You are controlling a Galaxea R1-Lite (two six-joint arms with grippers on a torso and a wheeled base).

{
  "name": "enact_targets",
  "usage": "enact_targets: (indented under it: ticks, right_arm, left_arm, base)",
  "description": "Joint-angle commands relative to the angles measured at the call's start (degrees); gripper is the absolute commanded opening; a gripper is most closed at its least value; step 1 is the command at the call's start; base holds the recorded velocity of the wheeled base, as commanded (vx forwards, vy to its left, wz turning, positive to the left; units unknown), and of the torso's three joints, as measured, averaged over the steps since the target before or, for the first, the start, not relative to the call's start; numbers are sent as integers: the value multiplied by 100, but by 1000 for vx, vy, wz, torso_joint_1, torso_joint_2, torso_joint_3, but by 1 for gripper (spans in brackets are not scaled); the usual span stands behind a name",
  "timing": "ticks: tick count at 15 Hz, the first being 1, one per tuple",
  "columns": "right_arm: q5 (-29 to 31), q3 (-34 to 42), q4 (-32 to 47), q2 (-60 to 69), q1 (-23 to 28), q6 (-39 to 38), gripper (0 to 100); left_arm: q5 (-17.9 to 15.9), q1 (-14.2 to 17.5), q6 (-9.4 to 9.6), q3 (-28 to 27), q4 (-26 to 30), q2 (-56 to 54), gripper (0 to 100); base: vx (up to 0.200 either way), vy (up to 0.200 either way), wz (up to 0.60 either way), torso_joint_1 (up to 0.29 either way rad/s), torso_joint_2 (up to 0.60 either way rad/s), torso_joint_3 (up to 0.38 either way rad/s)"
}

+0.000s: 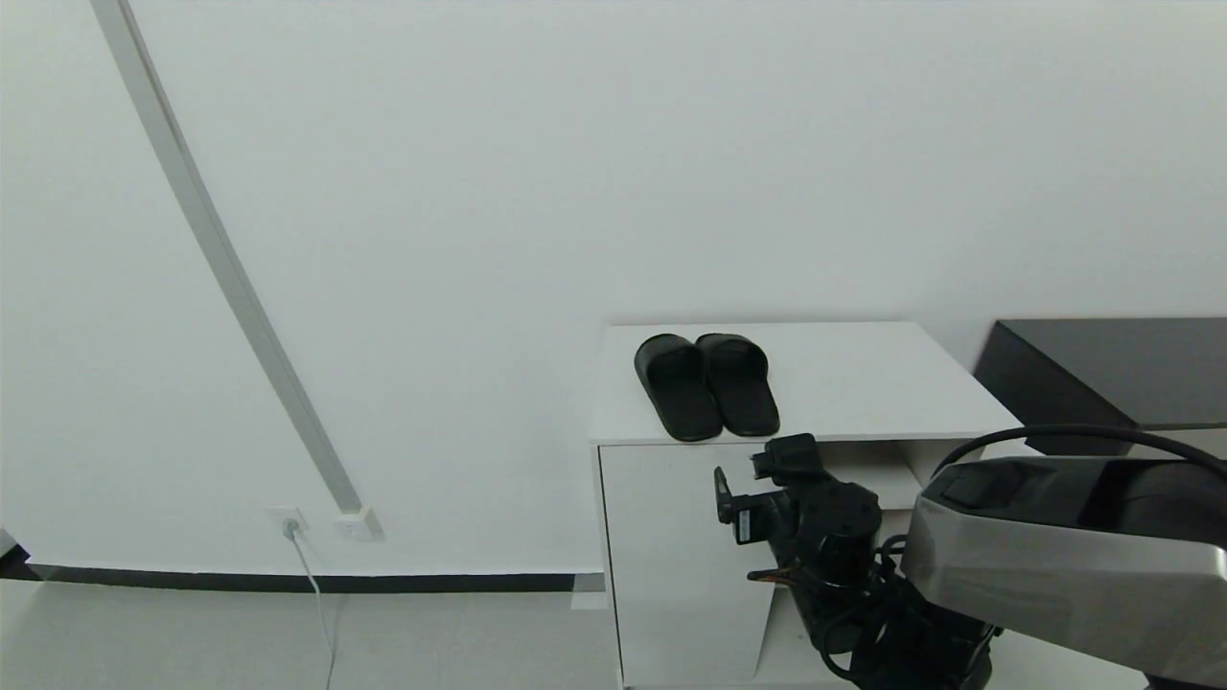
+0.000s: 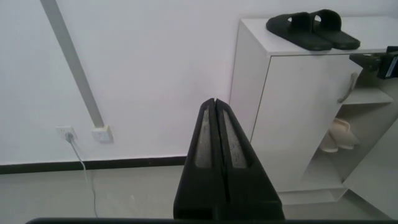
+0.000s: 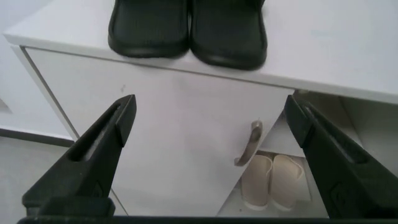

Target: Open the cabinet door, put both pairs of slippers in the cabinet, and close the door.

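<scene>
The job in hand looked like moving the black slippers (image 1: 706,385) off the cabinet (image 1: 863,374) top. The right gripper (image 3: 209,106), wide open just below them, should rise and pinch both together. There was one cabinet, one open door (image 1: 671,556) and two pairs, with the white slippers (image 3: 273,182) inside. The left gripper (image 2: 214,106) was closed and empty.

No text, number, brand or sign can be read. A small pale sticker (image 1: 743,527) sits on the right arm (image 1: 834,537); anything on it is too small to tell.
</scene>
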State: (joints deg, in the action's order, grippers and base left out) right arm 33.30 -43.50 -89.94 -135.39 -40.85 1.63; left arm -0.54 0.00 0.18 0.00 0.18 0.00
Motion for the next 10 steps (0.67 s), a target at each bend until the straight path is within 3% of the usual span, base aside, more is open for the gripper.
enact_targets:
  ticks: [1,7,10]
  right_arm:
    - [-52,-1,-6,48,-2,12,100]
    - [-632,-344,-6,144,244,294,100]
    - [-703,-1486,2394,1155,482,-155,100]
  left_arm:
    - [1,0,-1,0,-1,0,0]
    - [-8,0,26,0,-1,0,0]
    - [-8,0,34,0,-1,9,0]
  base:
    - [0,0,0,163,-369,-203]
    - [0,0,0,27,-62,-29]
    - [0,0,0,0,0,0]
